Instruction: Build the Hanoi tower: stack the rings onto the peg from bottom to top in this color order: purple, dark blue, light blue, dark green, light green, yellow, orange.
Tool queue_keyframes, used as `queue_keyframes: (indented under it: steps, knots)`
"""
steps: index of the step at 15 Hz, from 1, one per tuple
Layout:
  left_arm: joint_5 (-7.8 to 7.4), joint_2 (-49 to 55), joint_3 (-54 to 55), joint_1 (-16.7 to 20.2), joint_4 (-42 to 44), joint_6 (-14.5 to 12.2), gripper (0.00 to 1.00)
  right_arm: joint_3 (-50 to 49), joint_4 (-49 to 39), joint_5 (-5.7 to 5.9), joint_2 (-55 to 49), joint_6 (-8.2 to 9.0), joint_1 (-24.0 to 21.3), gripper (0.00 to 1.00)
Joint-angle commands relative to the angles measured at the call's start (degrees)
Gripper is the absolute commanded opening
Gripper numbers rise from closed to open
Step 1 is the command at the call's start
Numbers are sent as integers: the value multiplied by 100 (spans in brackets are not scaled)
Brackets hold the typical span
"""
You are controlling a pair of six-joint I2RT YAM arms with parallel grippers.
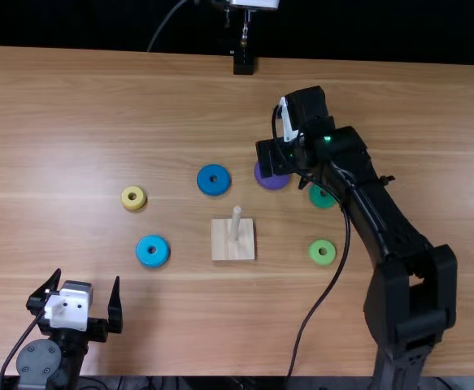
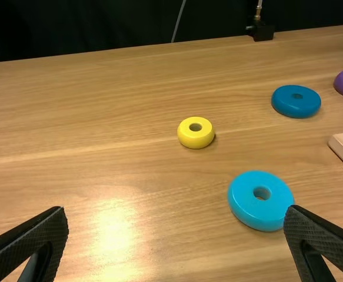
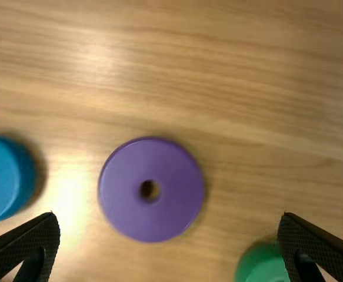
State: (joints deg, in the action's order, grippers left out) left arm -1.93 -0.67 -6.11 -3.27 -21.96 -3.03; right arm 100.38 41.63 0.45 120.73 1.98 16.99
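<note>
Poised above purple ring (image 1: pixel 276 182) with right gripper (image 1: pixel 274 159), spread wide, gripping nothing; stationed at table's (image 1: pixel 66 106) near left with left gripper (image 1: pixel 87 278), likewise wide and empty.

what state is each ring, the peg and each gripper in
peg, upright, bare
purple ring, flat, off peg
dark blue ring, flat, off peg
light blue ring, flat, off peg
dark green ring, flat, off peg
light green ring, flat, off peg
yellow ring, flat, off peg
left gripper, open, empty
right gripper, open, empty
</note>
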Motion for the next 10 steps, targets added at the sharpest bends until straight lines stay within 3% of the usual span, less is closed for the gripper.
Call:
queue_keyframes:
  steps: [1,4,5,7,8,10]
  knots:
    - [-49,67,611,72,-431,-98,100,237,-1,293,223,-113,41,100]
    - [-49,67,611,72,-431,-98,100,404,94,293,487,-50,129,100]
    - [-49,67,611,72,-431,-98,100,430,94,293,566,140,208,100]
    - [-49,67,611,72,-431,-98,100,483,94,324,601,688,234,100]
    - [-49,67,611,72,-431,-98,100,483,94,335,601,836,296,100]
    - [-49,67,611,72,-431,-98,100,483,104,335,707,867,313,100]
